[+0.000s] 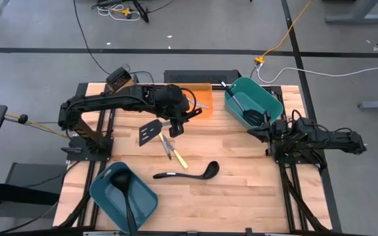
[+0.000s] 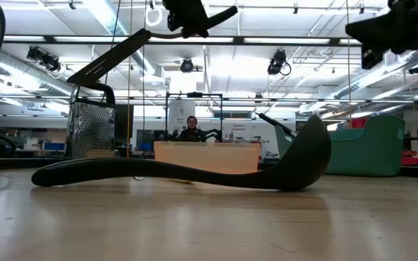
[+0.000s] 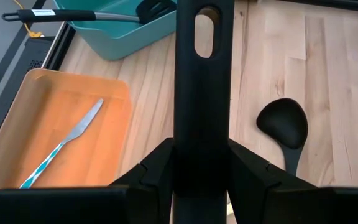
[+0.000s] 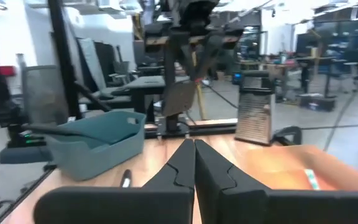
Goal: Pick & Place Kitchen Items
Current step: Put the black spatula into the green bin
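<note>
My left gripper (image 1: 177,124) hangs over the table's middle, shut on a black slotted spatula (image 2: 115,54) that is held up in the air. A black ladle (image 1: 189,173) lies on its side on the wood nearer the front, and its bowl (image 3: 283,124) also shows in the left wrist view. Slim cutlery and a pale yellow-handled piece (image 1: 173,151) lie loose under the spatula's head. My right gripper (image 4: 194,158) is shut and empty. It points level from the table's right side, beside the far teal bin (image 1: 253,99). My left gripper pinches the spatula's handle (image 3: 204,124) between its two fingers (image 3: 151,174), toward the end with the hanging hole (image 3: 205,31), which sticks out past the fingers. The fingers slant down from the table's left. The spatula is lifted clear and tilted, with its slotted head (image 1: 148,133) lowest.
An orange tray (image 1: 202,103) at the back holds a teal-handled knife (image 3: 61,146). The far teal bin holds a black utensil. A second teal bin (image 1: 123,196) at the near left holds a ladle. A metal grater (image 2: 93,127) stands at the far left.
</note>
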Available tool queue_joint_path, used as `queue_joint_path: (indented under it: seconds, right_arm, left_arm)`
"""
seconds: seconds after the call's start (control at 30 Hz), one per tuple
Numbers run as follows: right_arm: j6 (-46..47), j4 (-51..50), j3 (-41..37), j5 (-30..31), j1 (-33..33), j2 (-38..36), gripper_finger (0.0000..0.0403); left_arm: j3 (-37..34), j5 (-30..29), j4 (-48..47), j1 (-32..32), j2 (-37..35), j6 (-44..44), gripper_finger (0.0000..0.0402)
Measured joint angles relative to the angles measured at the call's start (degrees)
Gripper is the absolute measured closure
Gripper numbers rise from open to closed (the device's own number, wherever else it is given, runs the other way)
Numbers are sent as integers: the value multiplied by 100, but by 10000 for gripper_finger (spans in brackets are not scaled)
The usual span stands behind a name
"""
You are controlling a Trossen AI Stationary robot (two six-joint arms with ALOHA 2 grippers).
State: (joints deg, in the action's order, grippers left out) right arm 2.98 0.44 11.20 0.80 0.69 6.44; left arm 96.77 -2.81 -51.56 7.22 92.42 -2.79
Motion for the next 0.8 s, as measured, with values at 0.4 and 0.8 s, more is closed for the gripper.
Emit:
queue_joint_path:
  seconds: [0.4, 0.8]
  right_arm:
    - [74, -191, 1474, 130, 0, 1584, 399]
    - [81, -167, 3176, 130, 0, 3296, 399]
  left_arm:
    - [-7, 50, 188, 0, -192, -24, 283]
    - [-8, 42, 754, -2, -785, -39, 283]
